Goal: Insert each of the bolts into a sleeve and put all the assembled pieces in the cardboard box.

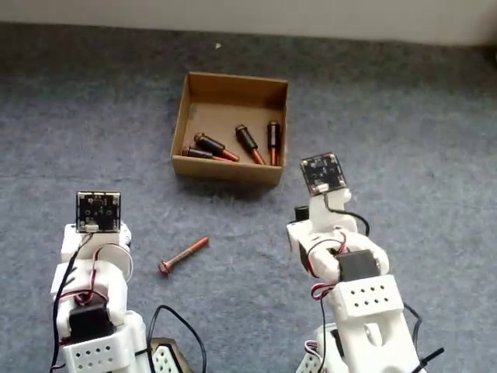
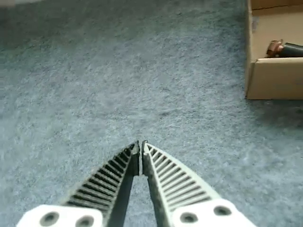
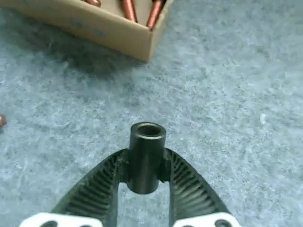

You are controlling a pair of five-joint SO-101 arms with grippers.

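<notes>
I am clamping a sleeve [image 3: 147, 137] in the right tool [image 3: 144, 163], its bore facing outward to receive the bolt [image 1: 184, 255] lying loose on the surface [image 1: 419, 116] between the arms. The left tool [image 2: 140, 147] is sitting closed and empty. Four assembled pieces [image 1: 247, 140] are lying in the cardboard box [image 1: 229, 169].
</notes>
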